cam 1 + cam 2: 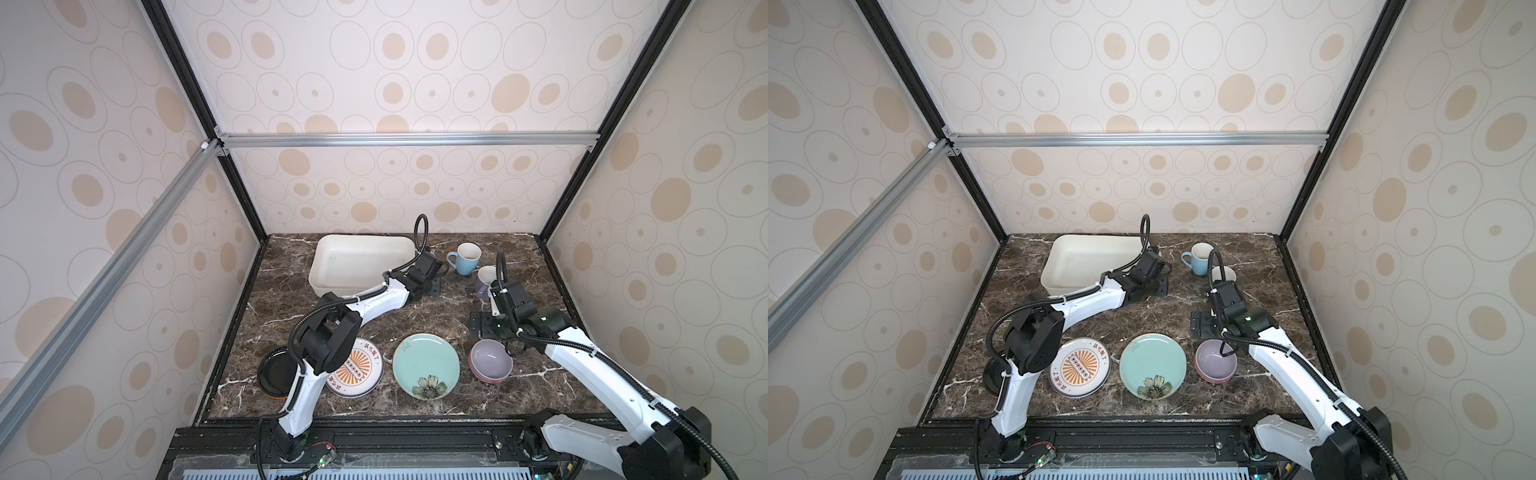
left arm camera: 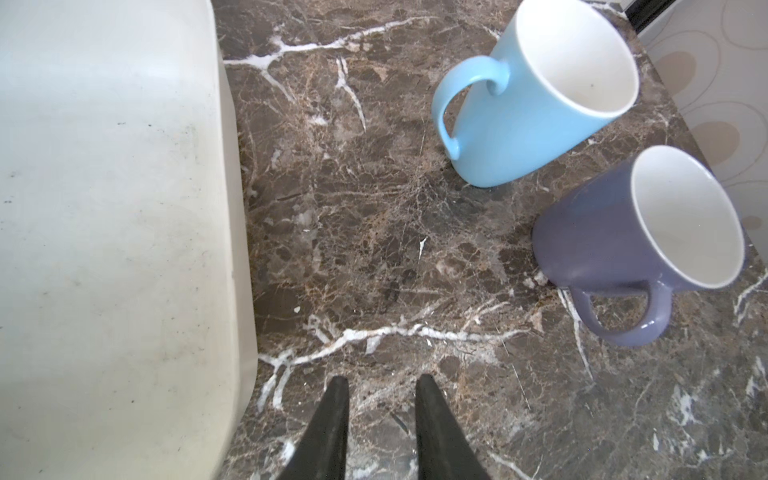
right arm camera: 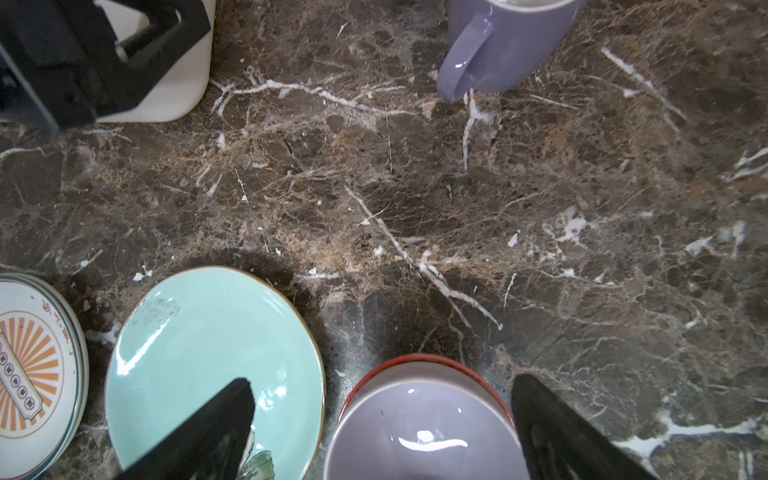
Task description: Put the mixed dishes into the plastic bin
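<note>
While L arm stretches fwd beside back-left white bin (image 1: 361,259), L gripper (image 2: 380,382) is barely parted, empty; R gripper (image 3: 382,384) gapes empty by lavender bowl (image 1: 490,359). Light blue mug (image 1: 467,257) upright, handle toward bin.

The worktop (image 1: 415,316) is showing brown marble veined white. The plastic bin (image 1: 357,262) is looking white. The light blue mug (image 1: 464,258) and lavender mug (image 1: 483,284) are showing white insides. The teal plate (image 1: 424,363) is bearing a flower, the white plate (image 1: 359,370) an orange sunburst.
</note>
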Action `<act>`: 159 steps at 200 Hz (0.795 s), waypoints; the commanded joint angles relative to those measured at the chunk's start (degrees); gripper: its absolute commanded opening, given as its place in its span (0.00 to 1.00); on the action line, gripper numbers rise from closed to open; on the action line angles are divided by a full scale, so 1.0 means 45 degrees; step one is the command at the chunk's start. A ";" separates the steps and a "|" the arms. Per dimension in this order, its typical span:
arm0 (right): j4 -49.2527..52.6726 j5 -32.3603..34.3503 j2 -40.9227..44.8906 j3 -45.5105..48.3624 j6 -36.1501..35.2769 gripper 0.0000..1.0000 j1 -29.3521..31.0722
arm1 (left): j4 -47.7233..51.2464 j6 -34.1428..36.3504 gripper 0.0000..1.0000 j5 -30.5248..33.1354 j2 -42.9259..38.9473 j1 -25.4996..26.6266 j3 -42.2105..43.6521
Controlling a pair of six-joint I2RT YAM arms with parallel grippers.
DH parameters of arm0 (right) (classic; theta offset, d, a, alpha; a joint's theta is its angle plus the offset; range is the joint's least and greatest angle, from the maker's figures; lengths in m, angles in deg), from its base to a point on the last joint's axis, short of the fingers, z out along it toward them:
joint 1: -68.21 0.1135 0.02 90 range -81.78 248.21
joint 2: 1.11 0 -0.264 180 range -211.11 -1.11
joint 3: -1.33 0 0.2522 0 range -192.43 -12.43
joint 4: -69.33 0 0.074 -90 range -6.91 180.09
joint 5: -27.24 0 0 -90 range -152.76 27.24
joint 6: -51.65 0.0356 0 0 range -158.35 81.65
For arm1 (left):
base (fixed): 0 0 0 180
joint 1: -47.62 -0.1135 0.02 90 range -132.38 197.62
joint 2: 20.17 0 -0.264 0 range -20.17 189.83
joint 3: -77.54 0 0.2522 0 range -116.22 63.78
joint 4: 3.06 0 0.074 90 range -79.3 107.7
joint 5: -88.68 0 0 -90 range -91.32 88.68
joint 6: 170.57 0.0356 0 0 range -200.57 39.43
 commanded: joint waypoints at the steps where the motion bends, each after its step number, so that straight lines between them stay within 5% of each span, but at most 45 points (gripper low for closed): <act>1: 0.0904 -0.0173 0.0311 -0.0270 0.0434 1.00 0.0378 | 0.0238 0.0138 0.33 0.0086 -0.0083 -0.0031 -0.0451; 46: 0.1147 0.0294 -0.0619 -0.0737 0.0911 1.00 0.1803 | 0.0321 0.1464 0.71 0.1660 -0.2728 -0.0365 0.2143; 108: 0.2549 0.0924 -0.2069 -0.1891 0.2179 1.00 0.4258 | 0.0128 0.2087 0.78 0.2019 -0.7268 -0.0753 0.6775; 159: 0.1951 0.0719 -0.0025 -0.0108 0.5936 0.80 0.6955 | -0.0257 0.2059 0.73 0.0934 -0.7980 -0.0724 0.8344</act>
